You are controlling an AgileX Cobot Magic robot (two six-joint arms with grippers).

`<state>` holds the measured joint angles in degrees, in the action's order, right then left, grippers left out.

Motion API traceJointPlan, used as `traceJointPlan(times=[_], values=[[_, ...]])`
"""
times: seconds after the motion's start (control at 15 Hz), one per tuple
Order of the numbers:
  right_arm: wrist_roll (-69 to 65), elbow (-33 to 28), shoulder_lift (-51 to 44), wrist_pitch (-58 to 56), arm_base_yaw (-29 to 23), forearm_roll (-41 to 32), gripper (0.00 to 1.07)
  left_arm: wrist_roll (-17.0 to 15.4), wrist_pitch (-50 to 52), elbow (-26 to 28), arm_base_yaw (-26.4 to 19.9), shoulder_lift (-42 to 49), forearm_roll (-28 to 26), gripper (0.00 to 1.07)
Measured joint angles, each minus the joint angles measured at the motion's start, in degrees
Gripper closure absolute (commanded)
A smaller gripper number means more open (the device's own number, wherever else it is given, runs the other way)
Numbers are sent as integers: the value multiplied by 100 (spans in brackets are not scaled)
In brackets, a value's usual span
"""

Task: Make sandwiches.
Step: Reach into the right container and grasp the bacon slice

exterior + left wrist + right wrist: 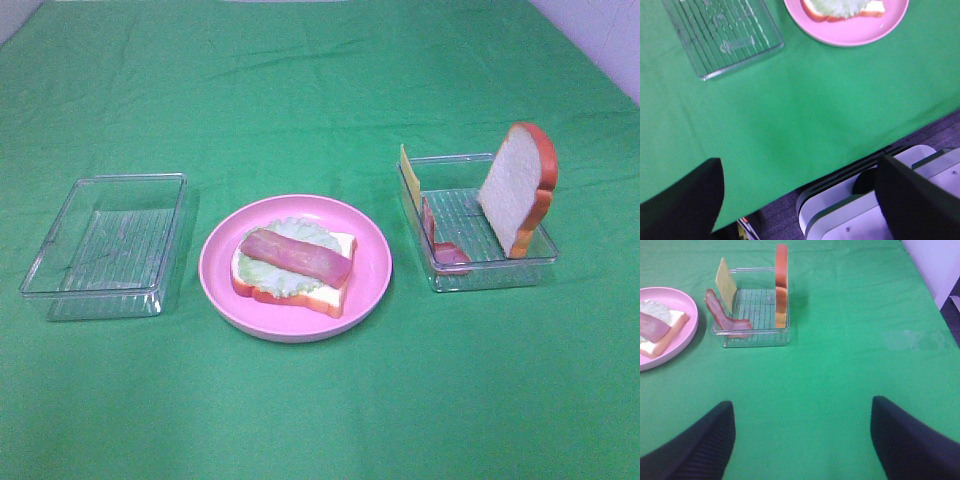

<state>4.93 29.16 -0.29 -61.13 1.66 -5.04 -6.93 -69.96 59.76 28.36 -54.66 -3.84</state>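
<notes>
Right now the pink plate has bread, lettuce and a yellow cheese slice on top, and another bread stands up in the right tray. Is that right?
Not quite. On top of the lettuce lies a reddish bacon strip, not cheese; the exterior high view shows it. The cheese slice leans in the right tray, where the other bread slice does stand up.

A green cloth point(320, 90) covered the table. In the middle of it sat a round pink plate point(372, 252). A clear ribbed plastic tray point(105, 245) lay just left of the plate, near it but apart. A second clear tray point(462, 215) of the same kind stood to the plate's right, slightly farther back, also apart. A pale wall point(605, 40) showed at the far right corner.
</notes>
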Motion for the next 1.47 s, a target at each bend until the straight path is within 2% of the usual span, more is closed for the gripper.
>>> traceJointPlan(times=[0.13, 0.4, 0.6, 0.73, 0.93, 1.0, 1.27, 1.47], values=[[0, 0, 0, 0, 0, 0, 36, 0, 0, -762, 0, 768, 0, 28], [0, 0, 0, 0, 0, 0, 36, 17, 97, -1788, 0, 2406, 74, 28], [0, 0, 0, 0, 0, 0, 36, 264, 126, -2183, 0, 3329, 201, 28], [0, 0, 0, 0, 0, 0, 36, 636, 212, -2487, 0, 4234, 246, 28], [0, 0, 46, 0, 0, 0, 36, 733, 229, -2767, 0, 4962, 252, 28], [0, 52, 453, 206, 0, -23, 36, 733, 281, -2859, 0, 5380, 264, 28], [6, 92, 1805, 1404, 0, -309, 36, 751, 550, -2905, 0, 5500, 292, 28], [418, 115, 3260, 2395, 0, -1106, 36, 751, 573, -2916, 0, 5500, 292, 28]])
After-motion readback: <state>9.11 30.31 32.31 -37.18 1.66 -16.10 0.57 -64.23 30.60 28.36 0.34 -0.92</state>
